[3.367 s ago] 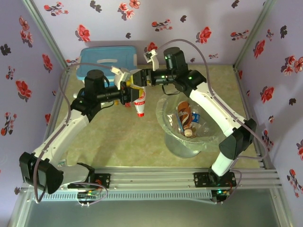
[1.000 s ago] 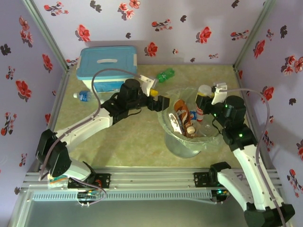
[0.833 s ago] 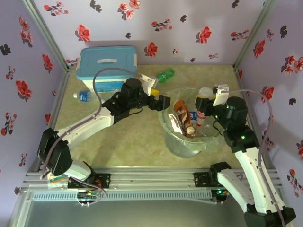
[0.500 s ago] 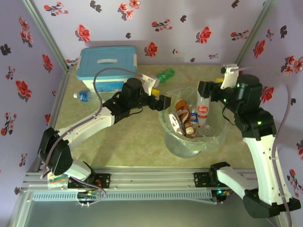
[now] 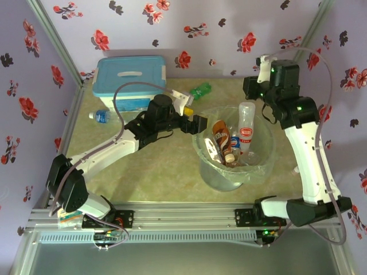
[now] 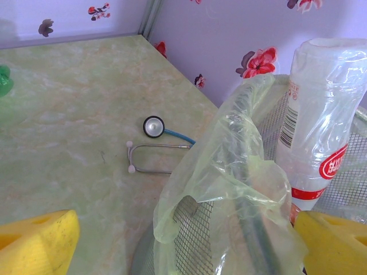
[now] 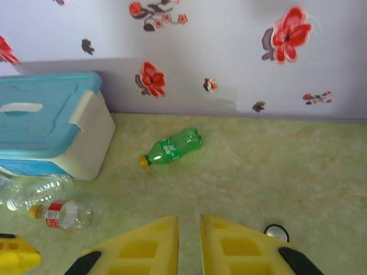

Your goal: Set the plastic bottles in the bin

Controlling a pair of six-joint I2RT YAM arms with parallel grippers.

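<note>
Since the previous frame, the right arm has lifted away from the bin point(image 5: 213, 172) and swung toward the far right corner, while the left arm has kept its position. Nearest the arm bases, the bin stands on the table point(image 5: 155, 166) right of centre, lined with a thin clear bag and holding several plastic bottles. One clear bottle with a red label point(image 5: 246, 123) stands nearly upright inside it at the far right part of the rim. A brown-labelled bottle point(image 5: 221, 133) leans to its left. The left gripper point(image 5: 198, 122) hovers just outside the bin's left rim, its fingers point(image 6: 35, 240) spread wide and grasping nothing. In the left wrist view a stethoscope point(image 6: 153, 126) lies on the table beyond the bin. The right gripper point(image 7: 189, 243) is raised beyond the bin's far right rim, its fingers clenched together with only a thin slit between them, and empty. More bottles lie on the table. A blue-labelled bottle point(image 5: 100, 116) lies left of the left arm. A small bottle with a red label and orange cap point(image 7: 60, 215) lies just in front of the white box with a light-blue lid point(image 5: 131, 77). A green bottle point(image 5: 200, 90) lies farther back, apart from the box and near the rear wall.
</note>
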